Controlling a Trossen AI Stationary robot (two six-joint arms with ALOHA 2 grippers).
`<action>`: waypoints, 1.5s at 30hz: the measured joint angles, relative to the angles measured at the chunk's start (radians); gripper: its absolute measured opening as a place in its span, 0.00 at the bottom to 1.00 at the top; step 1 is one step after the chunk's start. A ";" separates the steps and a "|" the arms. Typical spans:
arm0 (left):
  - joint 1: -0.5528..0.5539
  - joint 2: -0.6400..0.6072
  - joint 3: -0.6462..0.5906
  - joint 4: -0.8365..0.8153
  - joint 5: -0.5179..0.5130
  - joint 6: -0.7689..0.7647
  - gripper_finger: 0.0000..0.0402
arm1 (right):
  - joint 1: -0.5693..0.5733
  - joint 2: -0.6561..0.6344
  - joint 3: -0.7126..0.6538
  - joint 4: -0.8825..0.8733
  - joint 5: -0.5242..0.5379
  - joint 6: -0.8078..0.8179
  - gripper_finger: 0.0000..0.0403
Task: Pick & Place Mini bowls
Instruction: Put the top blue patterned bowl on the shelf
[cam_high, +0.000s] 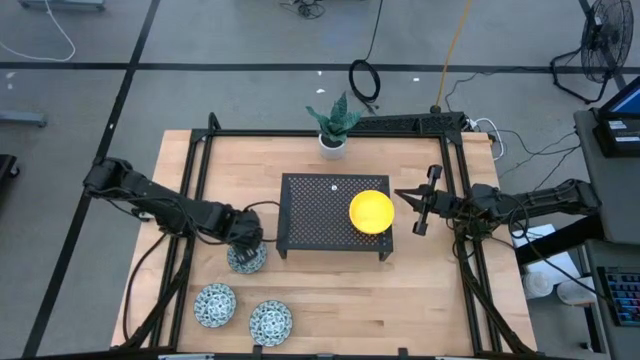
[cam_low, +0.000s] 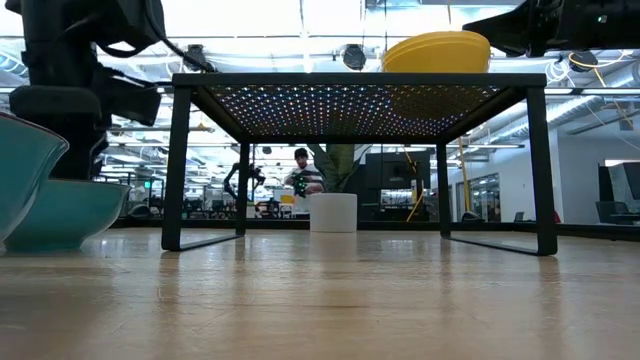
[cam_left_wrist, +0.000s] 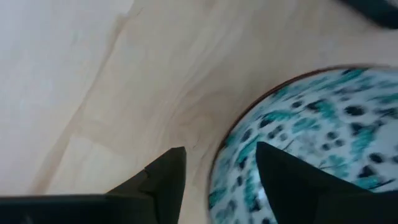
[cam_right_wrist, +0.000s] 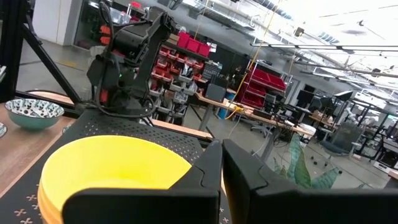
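Three glossy round patterned bowls (cam_high: 247, 258) sit on the wooden table (cam_high: 420, 290). Left gripper (cam_left_wrist: 217, 180), fingers apart, straddles one's rim. Yellow bowls (cam_high: 371, 211) rest stacked on the black perforated metal stand (cam_high: 315, 210); right gripper (cam_high: 409, 195) is closed, empty, beside them.

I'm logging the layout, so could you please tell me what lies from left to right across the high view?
Left gripper over a patterned blue-green mini bowl → black perforated metal stand → bright yellow mini bowls stacked on it → right gripper, shut.
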 joint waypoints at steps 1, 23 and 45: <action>0.000 0.000 0.000 0.017 0.002 0.016 0.46 | 0.000 0.000 0.000 0.000 0.000 0.000 0.00; 0.002 0.000 0.000 0.052 -0.001 -0.022 0.23 | 0.000 0.000 0.000 -0.008 0.000 0.000 0.00; 0.002 0.000 0.000 0.056 -0.003 -0.071 0.20 | 0.000 0.000 0.000 -0.008 0.000 0.012 0.00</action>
